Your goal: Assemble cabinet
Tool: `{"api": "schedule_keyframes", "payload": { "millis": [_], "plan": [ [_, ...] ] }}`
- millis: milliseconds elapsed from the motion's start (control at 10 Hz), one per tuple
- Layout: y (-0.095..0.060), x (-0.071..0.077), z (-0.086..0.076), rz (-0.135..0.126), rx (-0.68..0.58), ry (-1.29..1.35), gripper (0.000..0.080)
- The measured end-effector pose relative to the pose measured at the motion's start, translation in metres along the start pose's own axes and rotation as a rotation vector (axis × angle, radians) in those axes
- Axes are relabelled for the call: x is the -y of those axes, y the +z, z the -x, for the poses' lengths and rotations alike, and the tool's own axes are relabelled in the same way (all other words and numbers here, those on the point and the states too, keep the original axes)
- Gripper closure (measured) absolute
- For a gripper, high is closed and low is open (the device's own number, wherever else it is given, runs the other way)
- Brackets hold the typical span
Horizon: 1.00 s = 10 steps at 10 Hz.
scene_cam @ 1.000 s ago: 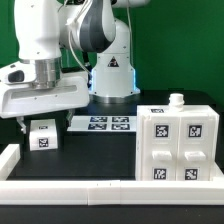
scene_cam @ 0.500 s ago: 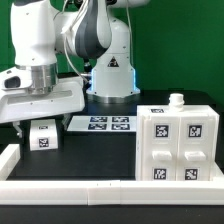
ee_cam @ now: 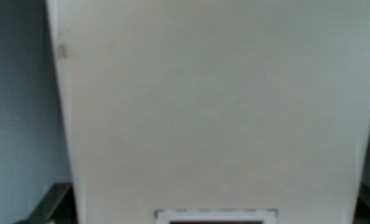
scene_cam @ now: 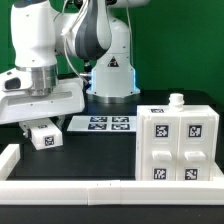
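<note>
- One small white drawer block is seen well apart from the cabinet, toward the exterior view's left of it. It is turned askew but set flat on the black desk.
- The hand is placed directly over that block. Its fingers are seen at the block's sides, and they are clamped on the block.
- In the wrist view, a broad white face and the edge of a tag are shown.
- The cabinet is stood upright on the desk, with tagged fronts turned to the exterior camera and a small knob on top.
- A slip is judged the first risk. If the block is pinched off-centre, as its turn suggests, it may be rotated between the fingers or dropped.
- A block carried askew is likely to be jammed at the cabinet's opening, because a skewed edge would be caught on a compartment wall.
- The cabinet itself may be shoved or tipped if the block is pressed in while misaligned.
- The marker board, which lies between the block and the cabinet and further back, may be clipped if the block is carried low.
</note>
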<state>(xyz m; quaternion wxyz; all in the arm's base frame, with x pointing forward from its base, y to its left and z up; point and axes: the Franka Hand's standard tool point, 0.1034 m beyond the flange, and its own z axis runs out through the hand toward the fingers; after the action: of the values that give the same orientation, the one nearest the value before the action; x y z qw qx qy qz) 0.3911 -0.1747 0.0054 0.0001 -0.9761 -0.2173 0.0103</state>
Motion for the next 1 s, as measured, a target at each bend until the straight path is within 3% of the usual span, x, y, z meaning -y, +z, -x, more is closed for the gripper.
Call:
{"api": "schedule_keyframes", "payload": {
  "millis": [300,600,700,1000],
  "plan": [
    [-0.012,0.032,-0.023,0.006,-0.020,-0.016,0.0259],
    [-0.063,0.078,-0.076,-0.015,-0.028,0.011,0.0259],
    [-0.075,0.086,-0.087,-0.018,-0.030,0.016,0.0259],
    [-0.115,0.107,-0.142,-0.020,-0.030,0.076,0.0258]
  ]
}}
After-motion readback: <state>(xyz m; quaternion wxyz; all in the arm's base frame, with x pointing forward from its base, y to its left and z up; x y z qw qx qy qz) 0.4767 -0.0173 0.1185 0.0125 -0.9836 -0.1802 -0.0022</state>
